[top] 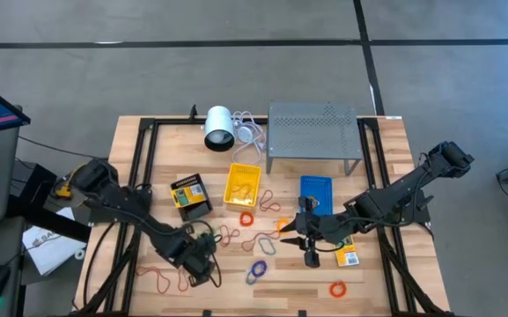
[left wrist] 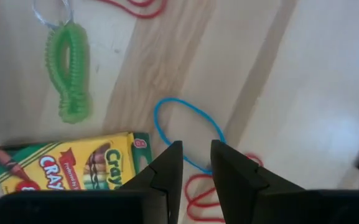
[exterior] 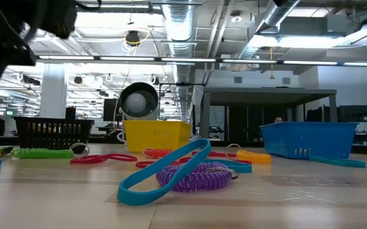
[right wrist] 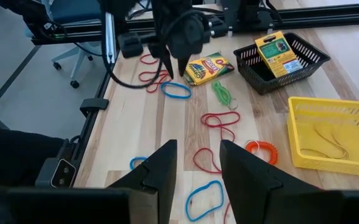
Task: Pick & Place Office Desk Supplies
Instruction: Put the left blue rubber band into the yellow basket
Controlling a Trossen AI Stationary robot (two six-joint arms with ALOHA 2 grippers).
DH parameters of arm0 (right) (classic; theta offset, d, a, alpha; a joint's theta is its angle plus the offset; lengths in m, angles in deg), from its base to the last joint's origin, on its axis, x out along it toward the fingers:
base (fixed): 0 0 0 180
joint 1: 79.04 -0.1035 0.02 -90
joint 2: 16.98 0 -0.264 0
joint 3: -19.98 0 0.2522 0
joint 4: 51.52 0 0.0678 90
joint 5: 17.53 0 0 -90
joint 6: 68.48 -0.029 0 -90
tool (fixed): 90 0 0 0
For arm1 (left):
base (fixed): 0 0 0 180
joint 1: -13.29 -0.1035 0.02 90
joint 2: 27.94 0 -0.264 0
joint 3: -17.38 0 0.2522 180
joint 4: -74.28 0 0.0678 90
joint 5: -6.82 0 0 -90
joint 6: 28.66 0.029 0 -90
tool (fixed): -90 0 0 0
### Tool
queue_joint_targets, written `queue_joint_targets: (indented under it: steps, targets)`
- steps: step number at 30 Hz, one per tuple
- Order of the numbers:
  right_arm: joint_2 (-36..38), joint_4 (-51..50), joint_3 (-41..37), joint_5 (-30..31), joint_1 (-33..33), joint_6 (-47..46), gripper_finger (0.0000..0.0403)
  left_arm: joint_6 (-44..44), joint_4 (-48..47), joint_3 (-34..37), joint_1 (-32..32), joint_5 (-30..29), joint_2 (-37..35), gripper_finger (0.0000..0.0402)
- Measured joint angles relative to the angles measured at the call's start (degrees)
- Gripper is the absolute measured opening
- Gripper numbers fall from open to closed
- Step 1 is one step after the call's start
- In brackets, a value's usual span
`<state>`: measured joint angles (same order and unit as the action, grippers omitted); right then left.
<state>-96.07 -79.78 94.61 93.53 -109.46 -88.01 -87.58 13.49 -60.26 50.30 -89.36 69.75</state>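
Observation:
Rubber-band loops and coil bands lie scattered over the wooden table (top: 386, 291). My left gripper (left wrist: 196, 163) points down, its fingers a narrow gap apart, just above the near end of a blue band loop (left wrist: 188, 127). A crayon packet (left wrist: 67, 165), a green coil (left wrist: 72, 68) and a red band (left wrist: 198, 194) lie beside it. In the right wrist view the left gripper (right wrist: 173, 65) stands above the blue loop (right wrist: 177, 91). My right gripper (right wrist: 198, 158) hovers open and empty near the blue bin (top: 316, 194). A yellow bin (top: 243, 183) and a black bin (top: 190, 198) holding a packet stand mid-table.
A white cylinder (top: 219, 126) with a cable and a grey perforated stand (top: 313, 132) sit at the far edge. A purple coil (exterior: 193, 177) and a blue band (exterior: 164, 172) lie near the front. Another packet (top: 348, 255) lies by the right arm.

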Motion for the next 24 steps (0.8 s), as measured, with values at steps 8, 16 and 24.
queue_joint_targets:
  steps: [8,16,24]
  targets:
    - [0.0,-0.34,0.0,0.0,-0.46,-0.03,0.0118,-0.08,2.99,0.0,-0.79,0.5,3.56,0.0079]
    - [-0.01,-0.42,0.0,0.01,-2.34,-0.04,0.0118,-0.53,5.65,0.25,-0.78,0.53,4.48,0.0079]
    - [0.0,-1.9,0.0,0.02,-2.58,-1.09,0.0118,-4.47,12.3,5.74,-0.78,4.0,4.45,0.0079]
